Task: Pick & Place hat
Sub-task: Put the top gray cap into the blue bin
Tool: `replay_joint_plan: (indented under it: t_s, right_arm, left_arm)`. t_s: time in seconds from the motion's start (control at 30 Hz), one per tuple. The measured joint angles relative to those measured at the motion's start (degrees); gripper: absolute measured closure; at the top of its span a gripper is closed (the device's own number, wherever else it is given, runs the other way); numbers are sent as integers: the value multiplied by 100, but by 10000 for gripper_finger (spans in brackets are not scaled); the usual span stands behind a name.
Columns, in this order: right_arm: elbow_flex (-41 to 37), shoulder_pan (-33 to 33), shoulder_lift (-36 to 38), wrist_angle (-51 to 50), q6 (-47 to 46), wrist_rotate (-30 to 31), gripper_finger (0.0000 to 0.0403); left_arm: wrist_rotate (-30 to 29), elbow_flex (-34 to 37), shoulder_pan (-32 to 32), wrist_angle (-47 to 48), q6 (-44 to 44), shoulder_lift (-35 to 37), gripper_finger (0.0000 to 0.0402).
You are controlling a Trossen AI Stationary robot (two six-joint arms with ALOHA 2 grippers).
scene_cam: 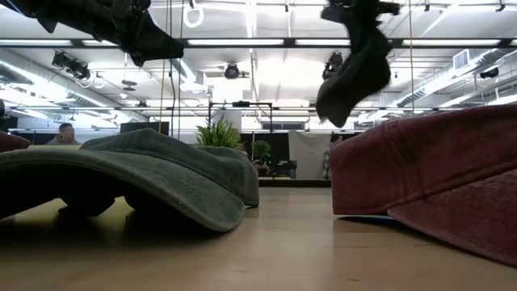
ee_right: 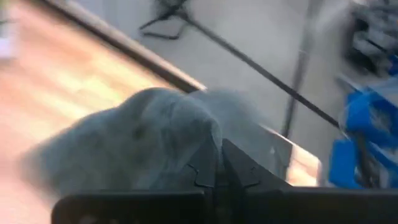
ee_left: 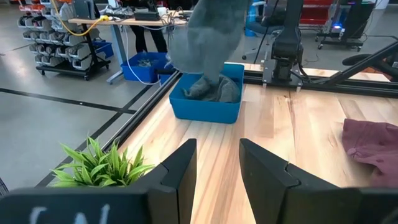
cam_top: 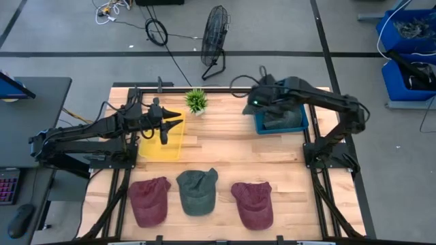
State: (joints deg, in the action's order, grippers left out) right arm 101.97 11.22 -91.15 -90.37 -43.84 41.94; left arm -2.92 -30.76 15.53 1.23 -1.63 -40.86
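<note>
My right gripper [ee_right: 216, 167] is shut on a grey hat [ee_right: 140, 143], which hangs above the blue bin [cam_top: 261, 127] at the table's far right. The bin [ee_left: 208, 111] holds another grey hat [ee_left: 211, 90]. In the low view the held hat [scene_cam: 354, 71] dangles well above the table. My left gripper [ee_left: 217, 165] is open and holds nothing; it hovers over the yellow bin [cam_top: 162, 146] at the far left. Two maroon hats [cam_top: 150, 199] [cam_top: 253, 203] and a grey-green hat [cam_top: 197, 190] lie flat near the table's near edge. My right gripper pinches a bunched part of the grey hat [ee_right: 202, 146] between its two fingers, coming from above and pointing down. The hat is lifted clear and hangs limp below the fingers [scene_cam: 355, 24], over the blue bin. Which part of the hat it has cannot be told.
A small green plant [cam_top: 196, 101] stands at the far edge between the two bins. A black frame rail [cam_top: 320, 163] runs along the table's right side. A floor fan [cam_top: 214, 41] and blue crates [cam_top: 409, 41] stand off the table. Bare wood lies between bins and hats.
</note>
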Motion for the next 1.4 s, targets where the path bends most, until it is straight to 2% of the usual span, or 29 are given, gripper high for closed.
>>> replay_joint_plan:
  t_s: [0.07, 0.37, 0.53, 0.67, 0.8, 1.0, 1.13, 1.4]
  right_arm:
    - [-408, 4, 256, 94, -397, 206, 395]
    - [-2728, 159, 1434, 42, -2452, 105, 394]
    - [-3895, 290, 1903, 93, -4105, 83, 394]
    - [-4614, 323, 2011, 822, -4824, -226, 394]
    - [-5146, 349, 1953, 2194, -4456, -205, 394]
    - [-5400, 674, 1920, 4158, -2506, -56, 394]
    - [-5266, 901, 1943, 4468, -2050, -21, 394]
    - [-5186, 1080, 1986, 4555, -1851, 587, 394]
  left_arm:
    - [2, 0, -1, 34, 0, 0, 278]
    - [3, 0, -2, 116, -2, 0, 278]
    - [2, 0, 2, 116, -2, -1, 278]
    - [2, 0, 0, 114, -2, 0, 278]
    - [0, 0, 2, 104, -2, -2, 278]
    - [0, 0, 0, -80, -13, -2, 278]
    - [0, -2, 2, -100, -17, -2, 278]
    - [-1, -2, 2, -100, -63, -2, 278]
